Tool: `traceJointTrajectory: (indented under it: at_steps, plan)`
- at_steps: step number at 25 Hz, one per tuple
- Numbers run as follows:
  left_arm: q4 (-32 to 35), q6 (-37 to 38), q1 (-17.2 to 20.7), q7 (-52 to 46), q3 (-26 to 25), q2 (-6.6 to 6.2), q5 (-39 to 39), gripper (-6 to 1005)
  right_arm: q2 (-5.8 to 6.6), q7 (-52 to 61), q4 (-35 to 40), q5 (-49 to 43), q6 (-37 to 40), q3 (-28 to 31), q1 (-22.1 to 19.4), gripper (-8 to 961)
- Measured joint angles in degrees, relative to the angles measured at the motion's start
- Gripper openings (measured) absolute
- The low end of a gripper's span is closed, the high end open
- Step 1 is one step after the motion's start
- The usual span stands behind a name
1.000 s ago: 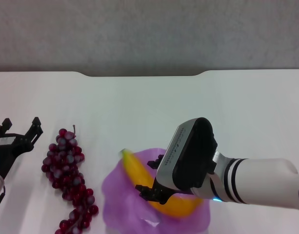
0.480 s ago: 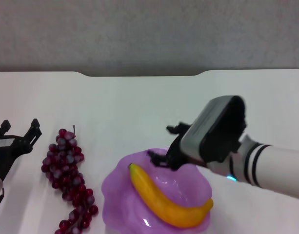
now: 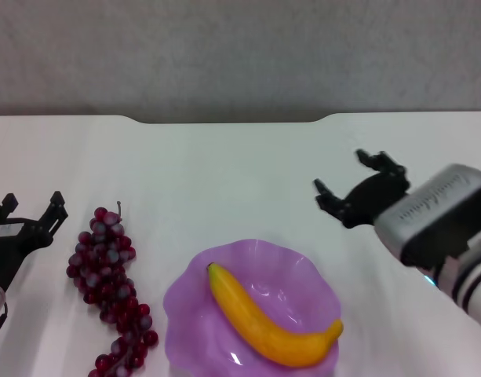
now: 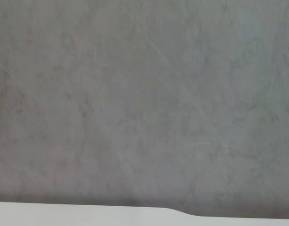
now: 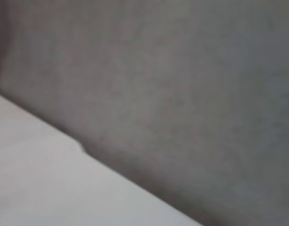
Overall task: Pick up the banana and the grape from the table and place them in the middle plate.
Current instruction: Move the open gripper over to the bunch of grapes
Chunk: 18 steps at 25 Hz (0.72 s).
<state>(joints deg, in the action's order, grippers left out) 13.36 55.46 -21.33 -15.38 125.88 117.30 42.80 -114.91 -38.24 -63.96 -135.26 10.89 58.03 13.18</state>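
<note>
I see the banana (image 3: 273, 323) in the plate (image 3: 194, 290); right gripper (image 3: 356, 183) empty, fingers spread (left gripper (image 3: 30, 214) also spread, beside the grapes (image 3: 108, 279)).

- The banana (image 3: 267, 322) lies in the middle plate (image 3: 303, 271), at the desk's (image 3: 224, 173) near edge.
- The grape (image 3: 108, 279) lies on the desk, left of the plate.
- Left claw (image 3: 32, 214) sits left of the grape; right claw (image 3: 358, 181) hangs behind-right of the plate.

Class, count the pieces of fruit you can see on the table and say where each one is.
2. The banana lies in the purple plate. The grape bunch lies on the table to the plate's left, part of it cut off by the picture's edge.
</note>
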Motion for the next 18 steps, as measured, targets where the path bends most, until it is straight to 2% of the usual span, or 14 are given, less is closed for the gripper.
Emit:
traceJointTrajectory:
  at_steps: [5,7,11,14,18]
  plan:
    - [0.00,0.00,-0.01,0.00,-0.02,0.02,0.00,820,-0.01,4.46,12.60,-0.26,20.05,-6.29,1.12,818]
    - [0.00,-0.01,-0.10,0.00,-0.05,0.04,0.00,820,-0.07,9.49,19.82,-0.49,31.31,-9.79,2.46,818]
    - [0.03,0.00,-0.31,0.00,0.02,0.10,0.00,821,-0.40,19.51,32.64,-0.26,46.26,-14.88,5.75,818]
    - [0.22,0.00,-0.41,-0.05,0.14,0.14,0.00,821,-0.55,27.78,38.44,-0.05,49.56,-15.56,7.30,818]
    - [0.30,0.00,-0.40,-0.99,0.37,0.13,-0.09,821,-0.42,37.34,41.90,0.37,47.18,-14.97,8.75,818]
